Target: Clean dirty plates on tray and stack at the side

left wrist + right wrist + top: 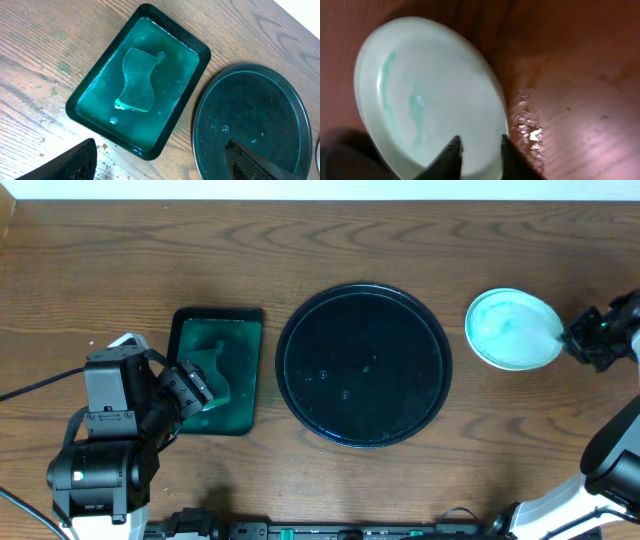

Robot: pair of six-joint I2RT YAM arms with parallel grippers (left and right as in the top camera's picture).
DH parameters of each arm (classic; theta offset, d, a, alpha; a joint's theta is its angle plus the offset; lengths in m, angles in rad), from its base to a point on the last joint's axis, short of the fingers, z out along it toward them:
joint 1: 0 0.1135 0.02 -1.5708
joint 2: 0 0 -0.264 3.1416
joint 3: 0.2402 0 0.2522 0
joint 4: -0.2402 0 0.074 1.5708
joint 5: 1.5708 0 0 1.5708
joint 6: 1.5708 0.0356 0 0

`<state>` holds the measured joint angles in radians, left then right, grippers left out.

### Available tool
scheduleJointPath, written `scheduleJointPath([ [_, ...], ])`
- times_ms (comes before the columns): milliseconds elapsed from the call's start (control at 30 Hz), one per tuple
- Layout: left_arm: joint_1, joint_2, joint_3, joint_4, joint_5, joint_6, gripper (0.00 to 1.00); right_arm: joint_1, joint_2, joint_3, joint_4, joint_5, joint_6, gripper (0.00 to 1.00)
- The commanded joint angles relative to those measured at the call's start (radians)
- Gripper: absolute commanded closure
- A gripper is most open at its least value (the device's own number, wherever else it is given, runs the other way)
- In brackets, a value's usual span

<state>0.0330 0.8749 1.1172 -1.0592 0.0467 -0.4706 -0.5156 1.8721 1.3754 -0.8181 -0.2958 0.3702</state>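
At the far left of the overhead view, the left tool (192, 388) is hovering over the left edge of a small rectangular green tray (218, 312). In the left wrist view, its two fingers (75, 162) are standing wide apart and gripping nothing. A pale sponge (136, 80) is lying in the green liquid inside that tray.

Just right of it, without touching, the large round black tray (300, 310) is sitting near the middle of the counter (100, 260). Droplets are glinting on its dark, shiny surface.

Further right, off the black tray and a little apart from its rim, a pale cyan plate (512, 328) is resting on the wood. Faint teal streaks are showing on its face in the right wrist view. I cannot tell whether other plates are lying beneath it.

The right tool (577, 340) is meeting the plate's right edge. Seen from the wrist, its fingertips (455, 145) are standing close together with a narrow gap, over the plate's near rim. Whether they are pinching the rim cannot be told.

The counter is brown wood grain, and a wet patch (527, 125) is shining beside the plate. A pale strip is running along the far edge.

Bare wood is lying open behind all three items. The plate is sitting close to the right edge of the overhead view.
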Motion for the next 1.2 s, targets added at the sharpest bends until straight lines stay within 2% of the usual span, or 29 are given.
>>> scheduleJointPath([
  [0, 0.005, 0.0, 0.011, -0.003, -0.002, 0.006, 0.18, 0.055, -0.033, 0.003, 0.008, -0.09, -0.115, 0.68],
  [133, 0.005, 0.0, 0.011, -0.003, -0.002, 0.006, 0.18, 0.121, -0.135, 0.003, 0.003, -0.143, -0.136, 0.61],
  [333, 0.005, 0.0, 0.011, -0.003, -0.002, 0.006, 0.18, 0.27, -0.408, 0.003, 0.003, -0.321, -0.238, 0.54],
  [433, 0.005, 0.0, 0.011, -0.003, -0.002, 0.006, 0.18, 0.364, -0.541, 0.003, -0.006, -0.32, -0.241, 0.46],
  [467, 0.005, 0.0, 0.011, -0.003, -0.002, 0.006, 0.18, 0.397, -0.581, 0.003, -0.012, -0.309, -0.241, 0.25],
  [500, 0.005, 0.0, 0.011, -0.003, -0.002, 0.006, 0.18, 0.427, -0.617, 0.003, -0.013, -0.3, -0.241, 0.01],
  [733, 0.005, 0.0, 0.011, -0.003, -0.002, 0.006, 0.18, 0.587, -0.809, 0.003, -0.077, -0.292, -0.233, 0.01],
  [867, 0.005, 0.0, 0.011, -0.003, -0.002, 0.006, 0.18, 0.6, -0.869, 0.003, -0.116, -0.267, -0.25, 0.01],
  [1100, 0.005, 0.0, 0.011, -0.003, -0.002, 0.006, 0.18, 0.601, -0.978, 0.002, -0.246, -0.085, -0.402, 0.01],
  [1167, 0.005, 0.0, 0.011, -0.003, -0.002, 0.006, 0.18, 0.607, -1.014, -0.003, -0.271, -0.013, -0.406, 0.01],
])
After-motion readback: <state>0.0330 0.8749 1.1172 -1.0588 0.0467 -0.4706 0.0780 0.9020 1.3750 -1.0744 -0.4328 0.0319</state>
